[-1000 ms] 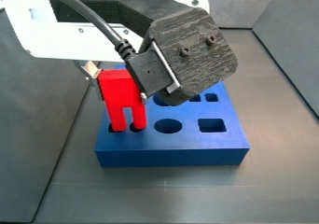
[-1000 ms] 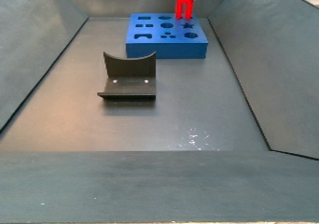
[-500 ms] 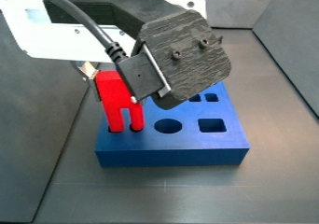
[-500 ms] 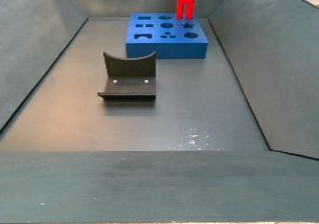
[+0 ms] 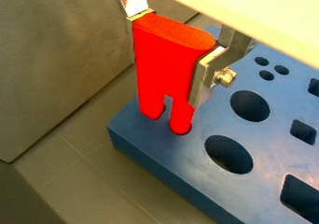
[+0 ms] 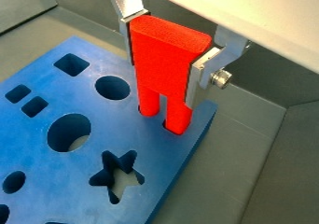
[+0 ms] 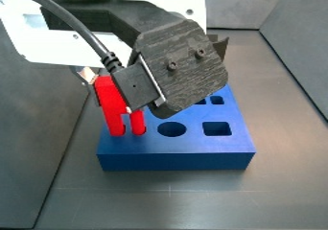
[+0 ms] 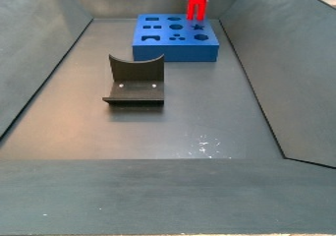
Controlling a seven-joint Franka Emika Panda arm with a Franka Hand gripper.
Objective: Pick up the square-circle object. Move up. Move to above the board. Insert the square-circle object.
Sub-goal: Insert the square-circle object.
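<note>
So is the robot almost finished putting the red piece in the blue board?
Nearly. Picking up and carrying look done: the gripper is shut on the square-circle object and holds it upright over a corner of the board. Its prongs reach down to the board's top in both wrist views. Still left: pushing it in and letting go. I cannot tell how deep the prongs are.

Smooth red plastic square-circle object (image 5: 166, 67), matt blue board (image 6: 75, 125), silver metal pincer (image 5: 178, 32) fingers (image 5: 212, 67), perhaps brushed.

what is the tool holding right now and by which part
The tool holds the bright red, two-pronged plastic block by its upper solid end, fingers on opposite sides, prongs pointing down at the blue slab.
</note>
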